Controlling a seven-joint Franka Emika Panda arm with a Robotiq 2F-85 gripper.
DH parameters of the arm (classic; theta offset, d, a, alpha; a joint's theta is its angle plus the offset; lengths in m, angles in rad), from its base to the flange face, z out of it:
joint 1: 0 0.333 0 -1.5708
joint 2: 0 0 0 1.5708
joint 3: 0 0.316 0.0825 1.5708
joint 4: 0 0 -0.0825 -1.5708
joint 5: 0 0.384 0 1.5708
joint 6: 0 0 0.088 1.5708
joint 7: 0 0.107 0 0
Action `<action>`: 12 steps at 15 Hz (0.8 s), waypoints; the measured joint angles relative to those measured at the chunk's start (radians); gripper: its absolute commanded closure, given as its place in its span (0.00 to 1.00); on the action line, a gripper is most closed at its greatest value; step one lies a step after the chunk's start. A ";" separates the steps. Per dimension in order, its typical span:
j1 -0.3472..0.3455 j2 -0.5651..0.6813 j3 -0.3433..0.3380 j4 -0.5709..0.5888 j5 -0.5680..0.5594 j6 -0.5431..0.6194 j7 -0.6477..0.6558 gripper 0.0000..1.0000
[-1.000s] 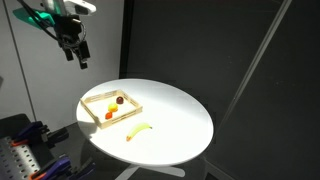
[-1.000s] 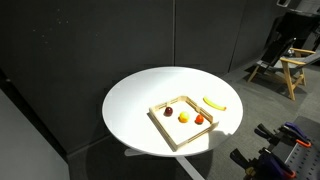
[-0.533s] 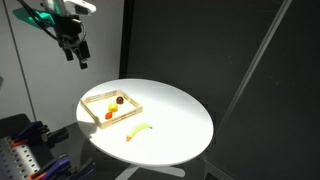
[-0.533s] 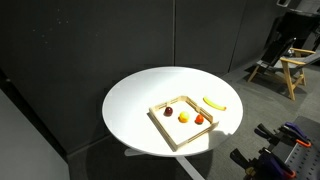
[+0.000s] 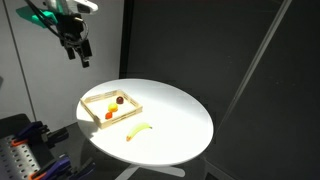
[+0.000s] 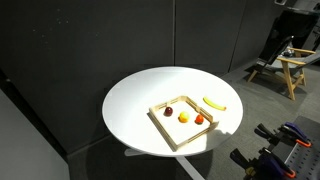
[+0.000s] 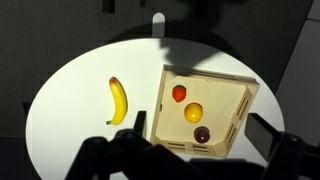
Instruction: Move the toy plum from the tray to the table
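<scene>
Gripper (image 5: 79, 58) at upper left in an exterior view, barely shifted over the last second, jaws apart and empty; the approach has hardly begun. Left of centre, the toy plum (image 5: 120, 99) sits in the tray (image 5: 92, 112) on the round white table (image 5: 175, 115). Black wall panels fill the right.

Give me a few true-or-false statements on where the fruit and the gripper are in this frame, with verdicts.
1. The toy plum lies inside the tray. True.
2. The banana lies inside the tray. False: it lies on the table, beside the tray.
3. The gripper is closed on the toy plum. False: it hangs high above the table, holding nothing.
4. The tray holds three small fruits. True: the toy plum, an orange-red fruit and a yellow-orange fruit.
</scene>
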 measured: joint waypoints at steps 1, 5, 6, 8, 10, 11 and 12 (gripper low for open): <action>0.000 0.013 0.001 0.005 0.000 0.005 0.002 0.00; 0.000 0.093 0.008 0.026 0.000 0.039 0.005 0.00; 0.000 0.117 0.008 0.033 0.000 0.046 0.005 0.00; 0.000 0.170 0.008 0.048 0.000 0.060 0.005 0.00; 0.000 0.228 0.008 0.069 0.000 0.073 0.005 0.00; 0.000 0.258 0.008 0.080 0.000 0.083 0.005 0.00; 0.000 0.290 0.008 0.094 0.000 0.093 0.005 0.00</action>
